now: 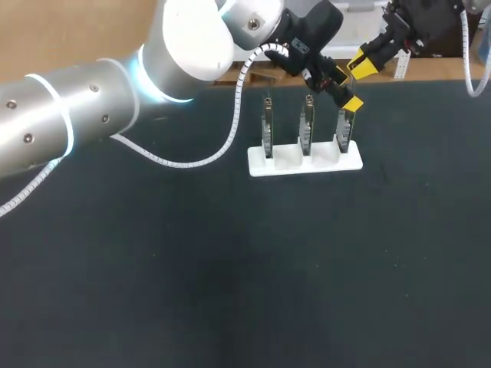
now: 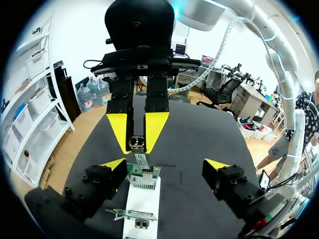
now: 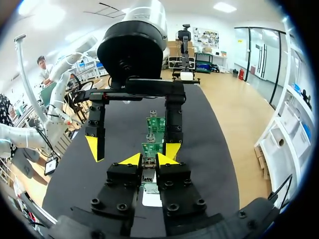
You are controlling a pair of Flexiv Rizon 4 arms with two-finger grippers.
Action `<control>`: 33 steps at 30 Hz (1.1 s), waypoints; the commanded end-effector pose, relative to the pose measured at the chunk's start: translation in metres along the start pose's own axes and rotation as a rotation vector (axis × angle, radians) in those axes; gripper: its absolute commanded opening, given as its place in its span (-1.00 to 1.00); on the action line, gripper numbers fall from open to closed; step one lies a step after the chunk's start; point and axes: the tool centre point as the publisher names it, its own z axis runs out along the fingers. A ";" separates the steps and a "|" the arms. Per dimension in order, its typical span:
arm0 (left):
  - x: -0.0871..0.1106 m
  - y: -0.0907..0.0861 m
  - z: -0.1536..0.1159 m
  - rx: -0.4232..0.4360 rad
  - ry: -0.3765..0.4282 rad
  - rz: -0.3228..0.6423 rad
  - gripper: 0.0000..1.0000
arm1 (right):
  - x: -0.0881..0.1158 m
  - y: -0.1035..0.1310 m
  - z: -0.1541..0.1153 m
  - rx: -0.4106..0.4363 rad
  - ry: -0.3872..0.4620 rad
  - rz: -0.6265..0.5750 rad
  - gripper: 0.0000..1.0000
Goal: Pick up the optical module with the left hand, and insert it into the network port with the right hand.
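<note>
Both jaws crowd the rightmost board point(image 1: 344, 132); narrow gaps between boards point(image 1: 306, 126).

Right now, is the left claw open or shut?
Open. The left claw has its tips wide apart, gripping nothing; the right claw holds the module.

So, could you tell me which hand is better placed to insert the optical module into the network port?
Right. The right hand is shut on the optical module, directly over the end circuit board. The left hand is open, empty, straddling that board.
</note>
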 end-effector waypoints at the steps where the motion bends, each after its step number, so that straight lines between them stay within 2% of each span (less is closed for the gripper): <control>1: 0.000 -0.001 0.000 -0.003 0.001 -0.001 1.00 | 0.001 0.001 0.001 0.001 -0.002 0.004 -1.00; 33: 0.000 -0.001 0.000 -0.003 0.001 -0.001 1.00 | 0.006 0.003 0.006 -0.012 0.015 0.007 -1.00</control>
